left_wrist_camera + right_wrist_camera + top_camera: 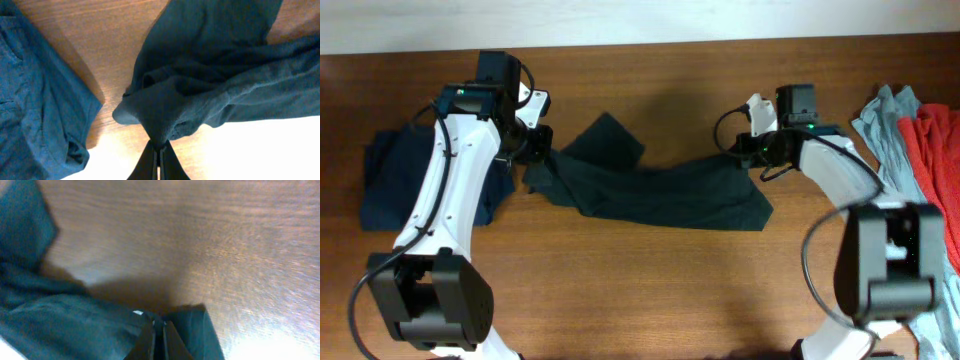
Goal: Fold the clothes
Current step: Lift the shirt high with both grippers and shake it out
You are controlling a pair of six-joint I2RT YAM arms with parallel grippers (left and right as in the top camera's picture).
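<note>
Overhead view: a dark shirt (660, 190) is found crumpled and stretched across the middle of the surface (650, 300), between the two arms. The left end effector (532, 150) is set at its left end, the right end effector (752, 152) at its upper right corner. A navy garment (390, 185) lies at the far left. A grey-blue garment (880, 125) and a red garment (932, 150) are heaped at the right edge.

Left wrist view: the left end effector (159, 149) is seen closed tight on a bunched fold of the shirt (215, 75). The navy garment (35, 100) lies just beside it on the surface (100, 40).

Right wrist view: the right end effector (159, 326) is closed, with an edge of the shirt (60, 325) pinched at its tips, so far as the blur allows.

Handling: the cloth is judged light, limp and prone to bunching. It is best taken at hems or corners and kept taut between both grips, since a pinch in mid-fabric gathers wrinkles.
</note>
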